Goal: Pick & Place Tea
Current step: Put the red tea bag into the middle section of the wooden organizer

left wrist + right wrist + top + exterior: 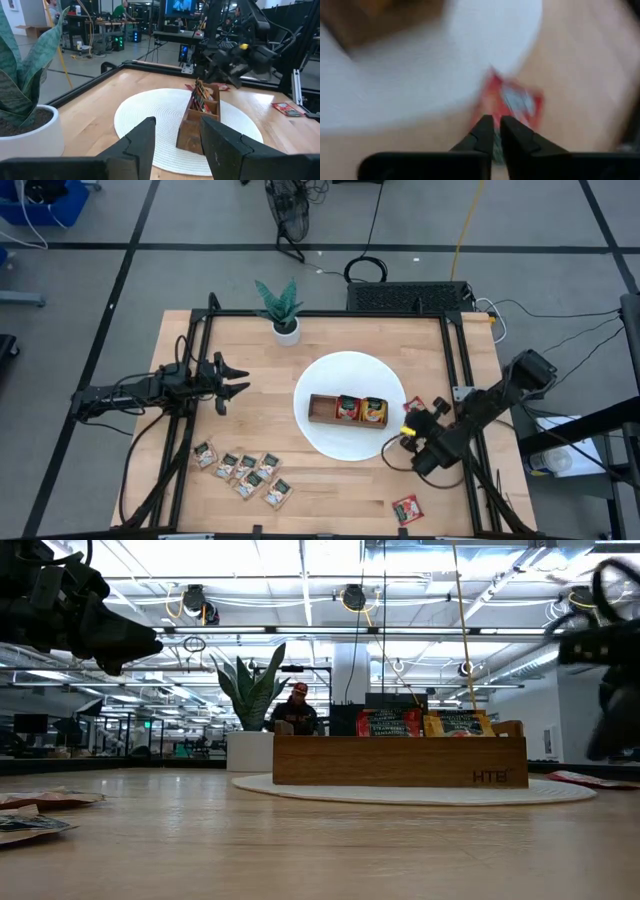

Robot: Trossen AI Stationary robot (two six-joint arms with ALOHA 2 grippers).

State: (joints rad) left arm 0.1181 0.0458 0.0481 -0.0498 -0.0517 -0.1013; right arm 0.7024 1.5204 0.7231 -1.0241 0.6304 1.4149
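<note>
1. Right gripper (493, 120): jaws almost together with only a thin slit between them and nothing clamped; poised low over the right side of the surface (330, 490).
2. Red tea sachet (512, 102): lies flat on the surface just ahead of those jaws, just off the edge of the white round mat (420, 75). It is not between the jaws; whether the tips touch it I cannot tell.
3. Step in hand, as judged: picking up this sachet.
   - Spread the jaws wider than one side of the sachet before lowering.
   - Come down so the two tips straddle one edge or corner, since a thin flat packet gives little to pinch.
   - Close gently and lift straight up, clear of the mat.
   - Drop it in the compartment that already holds red.
4. Wooden tray (322, 409): stands on the mat.
   - Red sachets stand in the middle compartment.
   - Orange ones stand in the compartment nearest the right arm.
   - The third compartment looks unfilled.
5. Second red sachet (407, 508): lies near the front edge, well apart from the jaws.
6. Pale sachets (245, 473): a scattered group at front left.
7. Left gripper (236, 381): jaws apart and holding nothing; waits above the left side, facing the tray.
8. Potted plant (283, 310): stands at the back, clear of the work.
</note>
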